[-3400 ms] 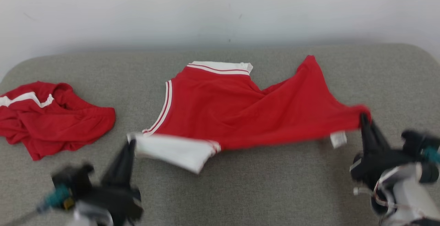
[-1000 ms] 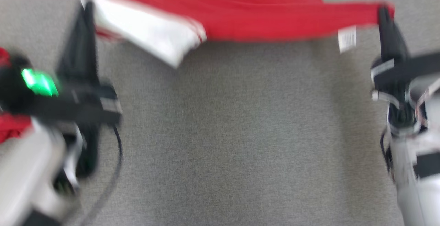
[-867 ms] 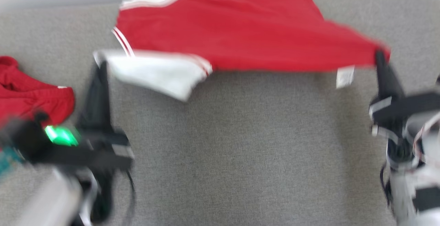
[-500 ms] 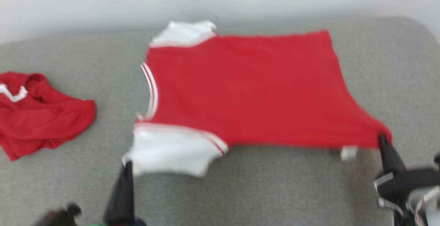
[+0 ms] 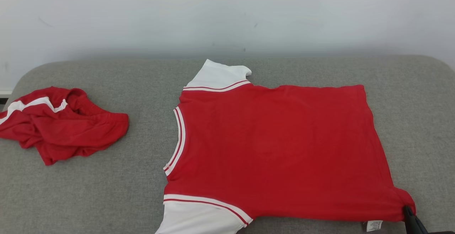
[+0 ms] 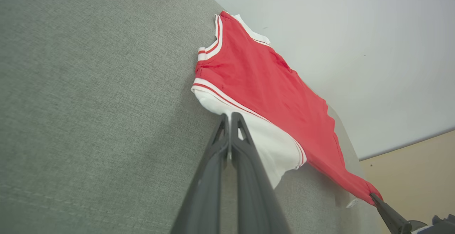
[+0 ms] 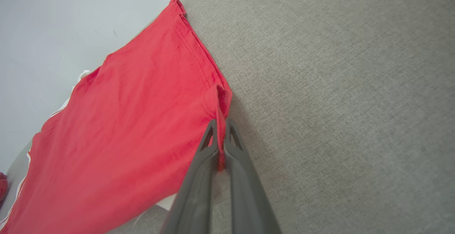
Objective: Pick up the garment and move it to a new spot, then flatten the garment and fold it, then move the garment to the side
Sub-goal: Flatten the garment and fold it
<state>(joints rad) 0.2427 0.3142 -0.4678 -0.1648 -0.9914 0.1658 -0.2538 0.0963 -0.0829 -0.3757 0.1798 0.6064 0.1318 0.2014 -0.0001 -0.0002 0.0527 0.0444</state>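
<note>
A pale wall [image 5: 227, 13] is rising behind everything, far beyond the tips of both grippers. Under the grippers a grey padded surface [image 5: 106, 191] is spreading out wide, and all the cloth is lying on it.

The red shirt [image 5: 277, 145] with white sleeves is lying almost flat on this surface and is stretching between the two grippers and away from them toward the wall. Its neck opening is turning to the side of the left gripper, and its bottom hem is running along the side of the right gripper.

A crumpled red garment [image 5: 60, 127] with a white stripe is lying well apart from the shirt, out past the left gripper's side.

The left gripper [image 6: 229, 116] is keeping its fingers pressed together and is pinching the near edge of the white sleeve, which is spreading just ahead of its tips and to their right. The right gripper [image 7: 221, 123] is clamping the near corner of the hem: a fold of red cloth is standing between its closed fingers, and the rest of the shirt is lying ahead and to the left of them.

A small white label [image 5: 372, 225] is hanging from the hem just beside the right gripper's tip.
</note>
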